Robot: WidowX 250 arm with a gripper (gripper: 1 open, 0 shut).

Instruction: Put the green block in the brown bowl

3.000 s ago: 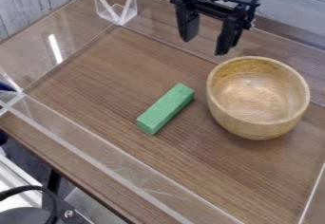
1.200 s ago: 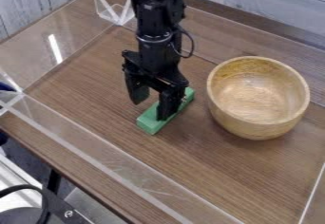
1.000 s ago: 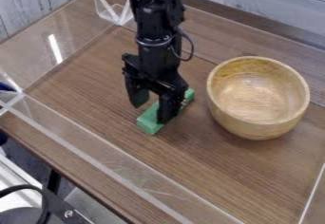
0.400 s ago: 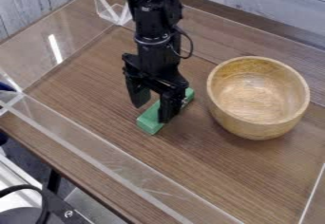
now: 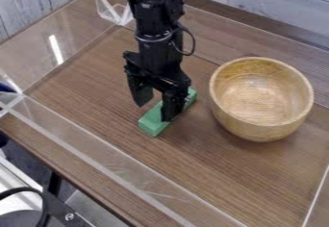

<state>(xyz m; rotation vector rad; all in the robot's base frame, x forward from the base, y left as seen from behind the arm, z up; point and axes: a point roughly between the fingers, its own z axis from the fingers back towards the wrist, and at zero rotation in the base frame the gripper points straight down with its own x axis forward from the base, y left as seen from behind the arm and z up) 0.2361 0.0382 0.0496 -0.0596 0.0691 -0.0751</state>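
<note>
Fingers (image 5: 153, 103) of the black arm point straight down over the green block (image 5: 158, 123), spread wide apart, one finger on the left side of the block and the other on its right, with the block's middle sitting in the gap between them. They straddle it without gripping; the block lies flat on the table (image 5: 90, 87), and whether the fingertips touch the wood I cannot tell from where I stand.

The green block sits roughly in the middle of the table, lying on a slant, its near end pointing toward the near left and its far end toward the far right. Only the near end and a bit of the far right corner show past the fingers.

The brown bowl (image 5: 261, 97) stands upright to the right of the block, near it but apart, with a strip of bare wood between them. It is round and thick-rimmed, the grain showing inside, and nothing lies in it.

The arm (image 5: 156, 14) rises from the fingers toward the far edge, dark and jointed, with cables along it.

The table has a dark wood-grain top, and clear plastic walls (image 5: 52, 125) run along its left and near edges, catching the light. At the far left corner a clear bracket-like piece (image 5: 115, 8) stands where the walls meet.
</note>
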